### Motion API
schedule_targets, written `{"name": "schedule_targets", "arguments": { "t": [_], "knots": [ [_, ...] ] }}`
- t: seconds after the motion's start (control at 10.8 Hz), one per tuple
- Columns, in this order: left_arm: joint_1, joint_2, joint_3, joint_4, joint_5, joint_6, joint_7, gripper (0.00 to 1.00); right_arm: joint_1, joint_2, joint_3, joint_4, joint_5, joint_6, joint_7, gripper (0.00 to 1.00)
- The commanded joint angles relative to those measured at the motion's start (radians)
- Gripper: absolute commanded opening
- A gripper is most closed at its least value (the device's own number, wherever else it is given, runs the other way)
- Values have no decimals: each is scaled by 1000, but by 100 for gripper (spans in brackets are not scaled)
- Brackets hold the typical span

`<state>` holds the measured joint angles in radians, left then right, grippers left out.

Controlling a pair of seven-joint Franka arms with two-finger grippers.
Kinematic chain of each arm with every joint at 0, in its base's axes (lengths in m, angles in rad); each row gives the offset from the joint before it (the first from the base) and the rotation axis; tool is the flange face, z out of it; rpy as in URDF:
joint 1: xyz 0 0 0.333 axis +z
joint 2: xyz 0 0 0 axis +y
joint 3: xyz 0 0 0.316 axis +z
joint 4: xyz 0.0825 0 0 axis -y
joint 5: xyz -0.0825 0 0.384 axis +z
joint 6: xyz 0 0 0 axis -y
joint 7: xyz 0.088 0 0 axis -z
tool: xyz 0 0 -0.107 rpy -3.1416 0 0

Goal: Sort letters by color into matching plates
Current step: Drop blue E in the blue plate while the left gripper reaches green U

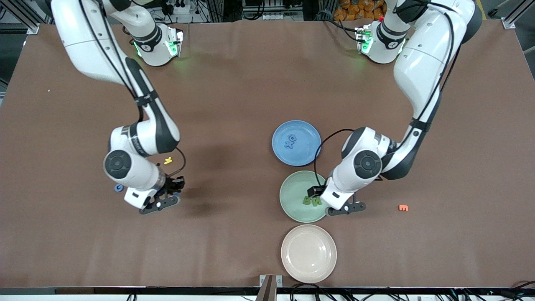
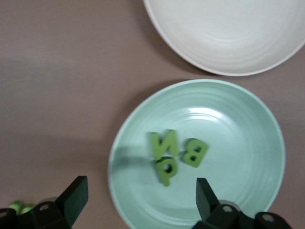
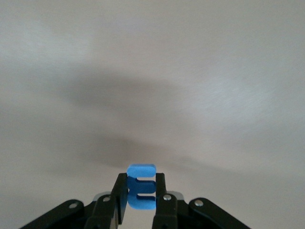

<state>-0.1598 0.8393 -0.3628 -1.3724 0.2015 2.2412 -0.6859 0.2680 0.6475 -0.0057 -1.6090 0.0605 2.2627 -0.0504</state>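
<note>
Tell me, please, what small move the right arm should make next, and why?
Probably carry its letter toward the blue plate. The right hand is shut on a blue letter E above bare table at the right arm's end, well away from that plate. The left hand is open over the green plate, so the way looks free.

White arms [image 1: 422, 67], black joints and cables, seemingly black fingers [image 2: 207, 198]
</note>
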Motion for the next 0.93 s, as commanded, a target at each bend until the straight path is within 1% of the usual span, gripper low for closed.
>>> {"name": "schedule_targets", "arguments": {
  "t": [0.0, 0.09, 0.19, 0.28, 0.46, 0.65, 0.84],
  "knots": [
    [48, -45, 2, -51, -4, -113, 112, 100, 104, -35, 33, -19, -1, -35, 374, 0],
    [74, -64, 4, -94, -1, -121, 171, 100, 158, -32, 33, -17, -2, -34, 473, 0],
    [119, -109, 1, -178, 39, -117, 249, 100, 199, -31, 33, -14, 1, -34, 545, 0],
    [147, -158, -7, -250, 77, -111, 278, 100, 254, -28, 35, -6, 1, -35, 613, 0],
    [154, -230, -7, -356, 84, -75, 278, 100, 359, -17, 35, 12, 2, -32, 746, 0],
    [157, -270, -5, -460, 101, 36, 278, 100, 459, 0, 35, 17, 1, -28, 872, 0],
    [177, -287, -5, -551, 130, 165, 275, 99, 529, 30, 35, 63, 2, -26, 949, 0]
  ]
}}
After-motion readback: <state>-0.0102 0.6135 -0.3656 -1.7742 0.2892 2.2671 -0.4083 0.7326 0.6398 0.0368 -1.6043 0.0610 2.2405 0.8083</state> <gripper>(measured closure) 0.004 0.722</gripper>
